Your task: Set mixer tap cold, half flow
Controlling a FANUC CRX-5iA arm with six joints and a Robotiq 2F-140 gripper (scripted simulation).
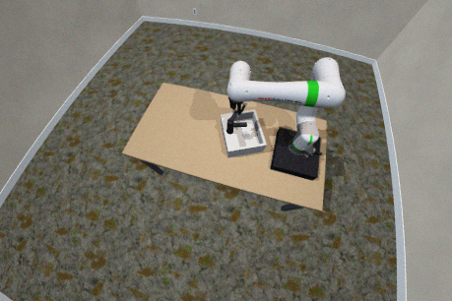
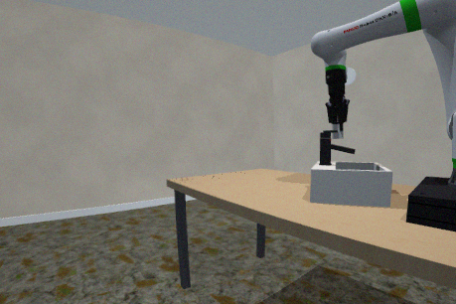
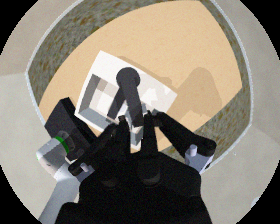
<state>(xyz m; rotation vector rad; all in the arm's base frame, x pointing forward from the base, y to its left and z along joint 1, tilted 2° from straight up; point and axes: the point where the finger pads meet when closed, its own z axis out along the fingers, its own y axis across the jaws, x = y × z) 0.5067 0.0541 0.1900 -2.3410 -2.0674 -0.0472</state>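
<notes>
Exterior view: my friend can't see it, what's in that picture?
A white robot arm reaches down and its gripper pinches a black tap's lever. The tap stands on a white sink on a wooden table.

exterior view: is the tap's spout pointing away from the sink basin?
No, the black mixer tap's spout reaches out over the white square sink basin.

The only lettering stands in red on the white forearm link (image 2: pixel 368 26) of the arm: in the exterior view it begins with the brand name "FANUC", followed by smaller characters too blurred to read. In the top view the same red line shows on the forearm link (image 1: pixel 276 97) only as a smear that cannot be read. The wrist view shows no writing at all.
</notes>
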